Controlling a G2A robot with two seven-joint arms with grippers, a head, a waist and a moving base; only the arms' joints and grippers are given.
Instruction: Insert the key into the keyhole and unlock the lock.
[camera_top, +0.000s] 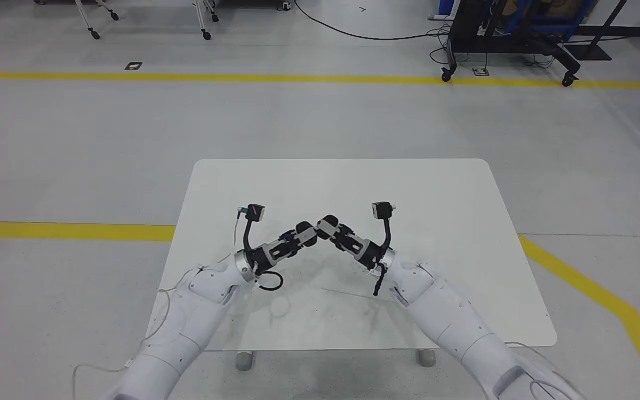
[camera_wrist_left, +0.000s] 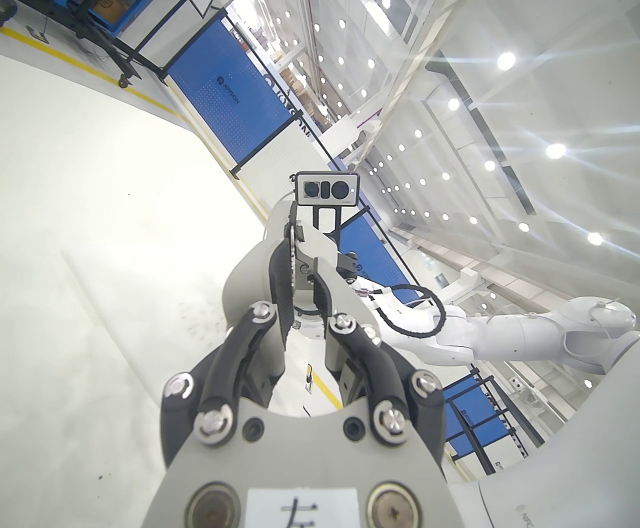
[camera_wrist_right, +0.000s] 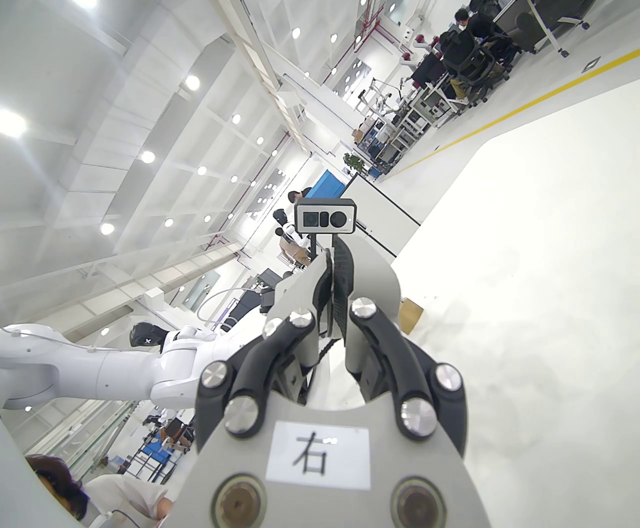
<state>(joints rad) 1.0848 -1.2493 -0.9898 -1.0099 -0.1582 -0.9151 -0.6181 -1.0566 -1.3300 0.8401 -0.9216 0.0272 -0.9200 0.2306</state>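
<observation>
Over the middle of the white table (camera_top: 450, 200) my two grippers face each other, tip to tip. My left gripper (camera_top: 300, 238) comes in from the left side; in its own wrist view the left gripper (camera_wrist_left: 302, 240) has a narrow gap between its black pads (camera_wrist_left: 280, 280), with nothing clearly held. My right gripper (camera_top: 332, 226) comes in from the right side. In the right wrist view the right gripper (camera_wrist_right: 332, 260) is shut, its ribbed pads (camera_wrist_right: 340, 295) pressed together on a small thin thing. Each wrist view looks straight at the other arm's wrist camera (camera_wrist_left: 327, 189).
The bare tabletop (camera_top: 340, 185) spreads around both grippers to its rounded corners. Yellow floor lines (camera_top: 300, 77) run behind and beside the table. A black wheeled frame (camera_top: 510, 45) stands far back right. A small brown box (camera_wrist_right: 410, 315) lies past the table edge.
</observation>
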